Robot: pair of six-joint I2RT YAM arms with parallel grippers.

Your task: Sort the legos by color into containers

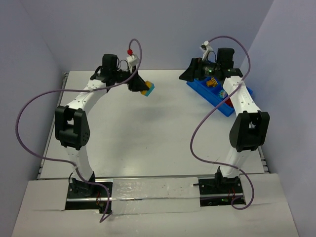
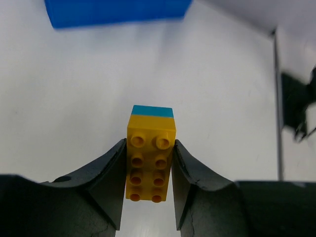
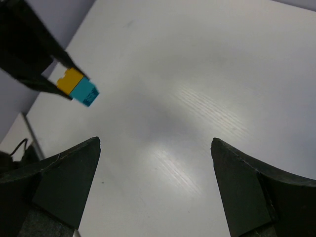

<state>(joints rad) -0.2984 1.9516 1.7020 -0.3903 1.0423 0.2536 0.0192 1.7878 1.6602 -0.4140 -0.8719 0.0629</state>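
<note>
My left gripper (image 1: 140,86) is shut on a yellow brick stacked on a light blue brick (image 1: 147,89) and holds the pair above the table at the back left. In the left wrist view the yellow studded face (image 2: 150,160) sits between my fingers, the light blue brick (image 2: 152,110) beyond it. The right wrist view also shows the pair (image 3: 78,87). The bright blue bin (image 1: 217,94) stands at the back right with a few small bricks (image 1: 212,83) inside, partly hidden by my right arm. My right gripper (image 1: 190,74) hovers at the bin's left end, open and empty (image 3: 155,148).
The bin's edge shows blurred at the top of the left wrist view (image 2: 116,11). Purple cables loop from both arms over the table. Grey walls close in the back and sides. The table's front edge (image 2: 277,103) runs down the right side of the left gripper's view.
</note>
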